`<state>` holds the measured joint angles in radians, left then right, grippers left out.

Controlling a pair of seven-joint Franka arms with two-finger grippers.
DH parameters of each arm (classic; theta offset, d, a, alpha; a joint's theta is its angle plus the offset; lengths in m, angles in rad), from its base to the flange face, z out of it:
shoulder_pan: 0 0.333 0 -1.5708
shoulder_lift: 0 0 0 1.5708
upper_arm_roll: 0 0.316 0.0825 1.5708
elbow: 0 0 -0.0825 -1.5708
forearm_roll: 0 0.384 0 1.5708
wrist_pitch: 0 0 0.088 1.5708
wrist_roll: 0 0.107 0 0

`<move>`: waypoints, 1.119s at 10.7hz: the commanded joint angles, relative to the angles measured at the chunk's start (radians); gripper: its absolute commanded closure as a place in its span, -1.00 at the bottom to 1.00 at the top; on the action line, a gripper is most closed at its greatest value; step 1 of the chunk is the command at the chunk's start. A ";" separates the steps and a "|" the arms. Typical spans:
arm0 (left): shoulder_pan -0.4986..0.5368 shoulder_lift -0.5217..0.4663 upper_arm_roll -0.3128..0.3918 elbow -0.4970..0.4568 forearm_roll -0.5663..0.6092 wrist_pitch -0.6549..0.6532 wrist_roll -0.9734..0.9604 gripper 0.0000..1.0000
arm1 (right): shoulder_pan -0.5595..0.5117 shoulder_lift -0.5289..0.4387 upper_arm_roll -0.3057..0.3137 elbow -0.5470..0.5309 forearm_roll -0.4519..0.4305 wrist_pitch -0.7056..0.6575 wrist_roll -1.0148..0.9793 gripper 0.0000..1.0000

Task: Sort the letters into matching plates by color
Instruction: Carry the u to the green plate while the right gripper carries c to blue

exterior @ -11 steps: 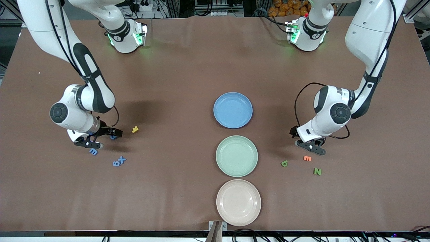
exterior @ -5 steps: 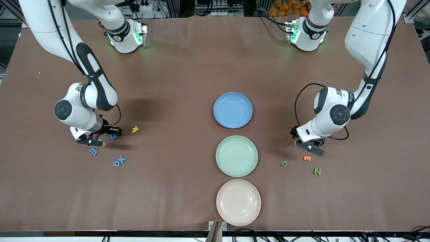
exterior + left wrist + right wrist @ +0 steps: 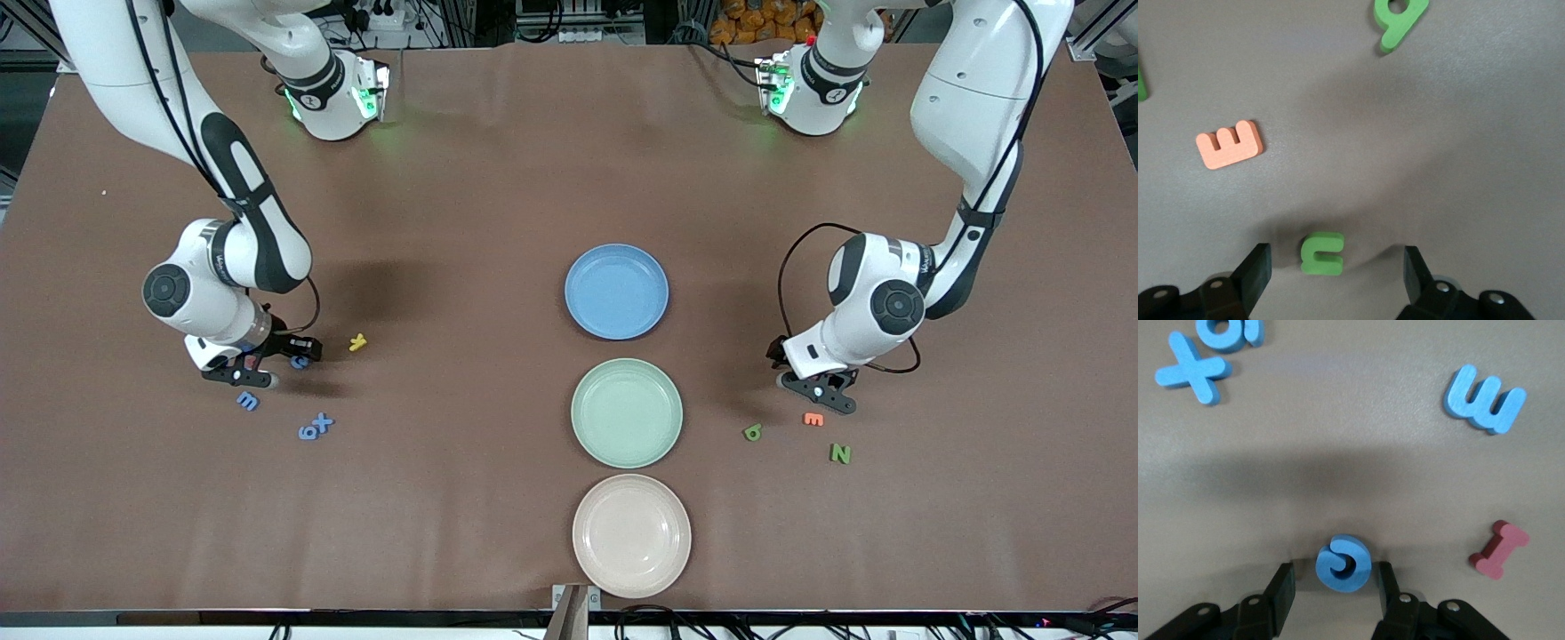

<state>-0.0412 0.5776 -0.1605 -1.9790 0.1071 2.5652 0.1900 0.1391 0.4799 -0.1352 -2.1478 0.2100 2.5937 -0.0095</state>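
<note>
On the bench (image 3: 498, 160) neither arm has a first pick in hand yet, and all three plates are empty. Each pick will go best if the tool sits square over its letter, closes gently so the small foam piece does not squirt out, and lifts straight up before carrying it to the matching plate. For the right arm that is the blue plate (image 3: 616, 292), for the left the green plate (image 3: 627, 413); the beige plate (image 3: 631, 535) is needed for neither. Both plates lie well off from the tools, toward the bench's middle. Each arm is bent at the elbow with its wrist pitched down, so the fingers reach the bench surface. The right tool (image 3: 271, 366) has closed in on a curled blue letter (image 3: 1343, 563), a finger at each side, but does not yet pinch it as it lies on the bench. Once gripped, it should be tested with a small lift first. The left tool (image 3: 816, 391) is wide open, straddling a small green letter (image 3: 1321, 253) with bare bench showing on both sides, so it has hold of nothing yet. The letter sits a little off centre between the fingers, nearer one of them, and a slight sideways correction before closing would help. An orange E (image 3: 1229, 145) lies near the left tool and a red I (image 3: 1499, 549) near the right tool, each clear of the fingers.
</note>
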 commanded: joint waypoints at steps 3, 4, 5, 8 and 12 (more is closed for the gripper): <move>0.009 0.018 -0.002 0.019 0.025 0.007 0.008 -0.48 | -0.018 -0.003 0.005 0.003 -0.004 0.028 -0.009 -0.18; 0.009 0.018 -0.002 0.019 0.025 0.007 0.008 -0.27 | -0.018 0.002 0.005 0.003 -0.006 0.029 -0.010 -0.16; 0.007 0.018 -0.002 0.019 0.025 0.007 0.008 -0.02 | -0.018 0.008 0.005 0.002 -0.006 0.048 -0.010 -0.13; 0.009 0.016 -0.002 0.019 0.025 0.007 -0.003 0.81 | -0.018 0.019 0.005 0.002 -0.006 0.071 -0.014 -0.01; -0.005 -0.033 -0.004 0.049 0.010 -0.008 -0.017 1.00 | -0.015 0.032 0.006 -0.001 -0.006 0.098 -0.014 0.29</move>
<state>-0.0362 0.5817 -0.1590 -1.9578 0.1072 2.5702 0.1903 0.1308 0.4907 -0.1378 -2.1450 0.2091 2.6481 -0.0119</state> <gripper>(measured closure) 0.727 0.551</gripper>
